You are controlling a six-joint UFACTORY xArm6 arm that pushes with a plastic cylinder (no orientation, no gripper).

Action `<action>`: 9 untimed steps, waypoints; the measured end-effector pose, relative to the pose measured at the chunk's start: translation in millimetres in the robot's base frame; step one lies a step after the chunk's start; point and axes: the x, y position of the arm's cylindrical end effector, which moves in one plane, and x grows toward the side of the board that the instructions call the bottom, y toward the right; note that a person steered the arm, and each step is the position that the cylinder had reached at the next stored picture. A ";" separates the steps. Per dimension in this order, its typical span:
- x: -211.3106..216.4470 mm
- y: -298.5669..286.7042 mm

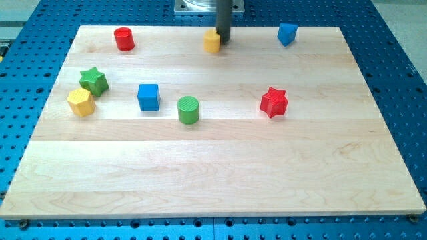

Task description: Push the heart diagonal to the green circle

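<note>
The yellow heart (212, 41) lies near the view's top edge of the wooden board, at the middle. My tip (223, 42) stands right against the heart's right side, touching it or nearly so. The green circle (189, 109) is a green cylinder well below the heart and slightly left of it, near the board's centre.
A red cylinder (124, 39) sits at the top left and a blue block (287, 33) at the top right. A green star (94, 81) and a yellow hexagon (81, 102) lie at the left edge. A blue cube (149, 97) is left of the green circle, a red star (273, 102) to its right.
</note>
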 end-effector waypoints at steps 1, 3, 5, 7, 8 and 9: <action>-35.1 0.2; 76.3 -13.6; 20.1 -15.7; 103.8 -36.1; 97.8 -36.1; 48.1 -36.1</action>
